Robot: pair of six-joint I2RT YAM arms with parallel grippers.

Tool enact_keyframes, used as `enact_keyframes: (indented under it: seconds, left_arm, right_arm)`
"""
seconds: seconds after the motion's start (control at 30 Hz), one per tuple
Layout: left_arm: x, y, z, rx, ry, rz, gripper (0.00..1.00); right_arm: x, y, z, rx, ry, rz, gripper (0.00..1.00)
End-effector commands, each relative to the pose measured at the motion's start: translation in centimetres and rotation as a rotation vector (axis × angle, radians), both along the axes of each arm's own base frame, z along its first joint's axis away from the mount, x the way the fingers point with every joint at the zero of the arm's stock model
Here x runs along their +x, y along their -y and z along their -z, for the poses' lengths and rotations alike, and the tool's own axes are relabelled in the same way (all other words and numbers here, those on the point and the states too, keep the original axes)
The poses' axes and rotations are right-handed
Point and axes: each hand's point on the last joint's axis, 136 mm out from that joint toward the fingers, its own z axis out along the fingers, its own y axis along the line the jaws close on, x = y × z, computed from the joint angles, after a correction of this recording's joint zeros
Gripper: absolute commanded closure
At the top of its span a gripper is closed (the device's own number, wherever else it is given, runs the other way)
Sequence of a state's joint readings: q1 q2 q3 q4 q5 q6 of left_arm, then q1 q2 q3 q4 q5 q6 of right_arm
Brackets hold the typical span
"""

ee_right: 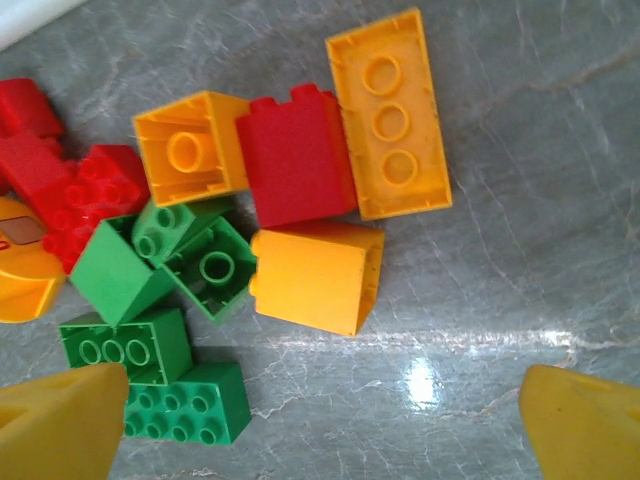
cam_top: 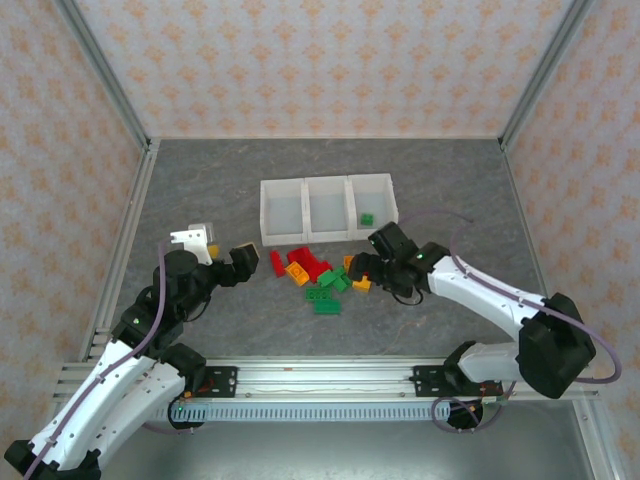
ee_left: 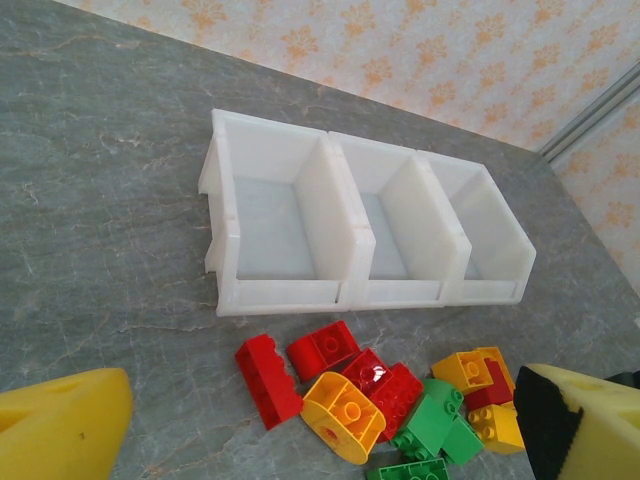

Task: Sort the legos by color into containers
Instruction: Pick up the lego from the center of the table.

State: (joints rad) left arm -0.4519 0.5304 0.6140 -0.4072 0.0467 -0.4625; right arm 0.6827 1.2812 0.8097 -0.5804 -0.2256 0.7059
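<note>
The containers (cam_top: pixel 327 185), three joined translucent white bins, stand mid-table; one green lego (cam_top: pixel 367 219) lies in the right bin. In the left wrist view the left and middle of the containers (ee_left: pixel 290 295) look empty. The other legos (cam_top: pixel 320 275) sit piled in front of them: red brick (ee_left: pixel 268 378), orange-yellow round piece (ee_left: pixel 343 415), green bricks (ee_right: pixel 200 265), an orange block (ee_right: pixel 315 275) and a long orange brick (ee_right: pixel 388 115). My left gripper (cam_top: pixel 243 262) hovers open at the pile's left edge. My right gripper (ee_right: pixel 320 420) is open over the pile's right edge.
Patterned walls with aluminium posts enclose the grey table (cam_top: pixel 200 190). A metal rail (cam_top: pixel 310 375) runs along the near edge between the arm bases. Bare table lies left of and behind the bins.
</note>
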Motion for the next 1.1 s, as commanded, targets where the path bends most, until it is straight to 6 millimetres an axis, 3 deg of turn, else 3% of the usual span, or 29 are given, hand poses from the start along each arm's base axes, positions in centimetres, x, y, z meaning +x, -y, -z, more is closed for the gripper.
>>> enact_keyframes:
  seconds: [0.0, 0.37, 0.73, 1.07]
  left_arm:
    - [-0.1, 0.5, -0.3, -0.004, 0.017, 0.027, 0.01]
    - [-0.4, 0.5, -0.8, -0.016, 0.043, 0.039, 0.01]
    - [-0.6, 0.7, -1.3, -0.03, 0.073, 0.056, 0.01]
    - [-0.6, 0.9, -1.3, -0.03, 0.071, 0.063, 0.01]
  right_arm:
    - [0.7, -0.5, 0.1, 0.009, 0.033, 0.095, 0.01]
    - [2.1, -3.0, 0.5, -0.055, 0.07, 0.075, 0.13]
    - [2.3, -1.6, 2.8, -0.171, 0.054, 0.078, 0.26]
    - [3.0, -1.6, 4.3, -0.216, 0.055, 0.086, 0.29]
